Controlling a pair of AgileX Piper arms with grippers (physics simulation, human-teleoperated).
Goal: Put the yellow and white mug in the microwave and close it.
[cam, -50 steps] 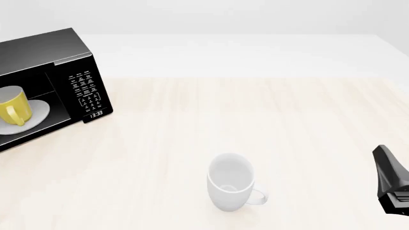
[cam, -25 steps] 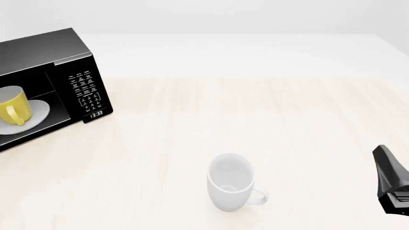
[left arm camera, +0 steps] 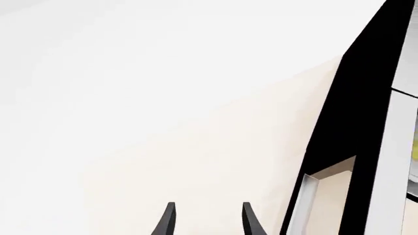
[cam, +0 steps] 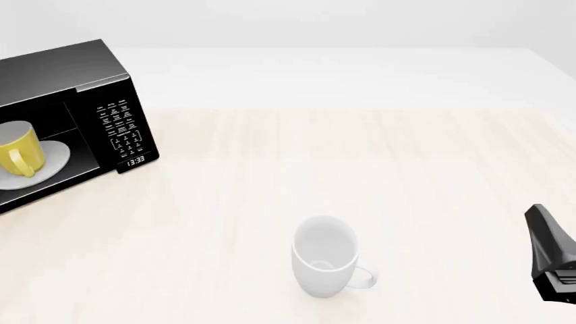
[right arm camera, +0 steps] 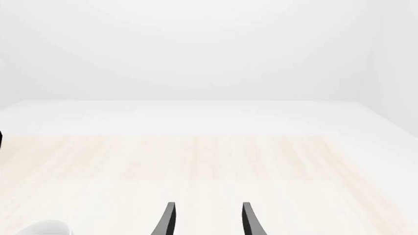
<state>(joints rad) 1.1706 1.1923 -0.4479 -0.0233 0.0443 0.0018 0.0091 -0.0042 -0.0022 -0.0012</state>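
Nothing has moved since the earlier frame. Yellow and white mug (cam: 18,157) sits on the turntable inside the open microwave (cam: 67,115), the empty, parted left claw (left arm camera: 205,220) is by the open door; right claw (right arm camera: 205,220) likewise parted, empty.

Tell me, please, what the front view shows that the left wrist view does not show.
Only the front view shows the whole scene: the white mug on the table, the keypad side of the microwave, the yellow and white mug standing on the turntable plate inside, and part of the right arm.

Only the left wrist view shows the left gripper, open and empty, beside the edge of the open microwave door.

Both show the microwave and the pale wooden table.
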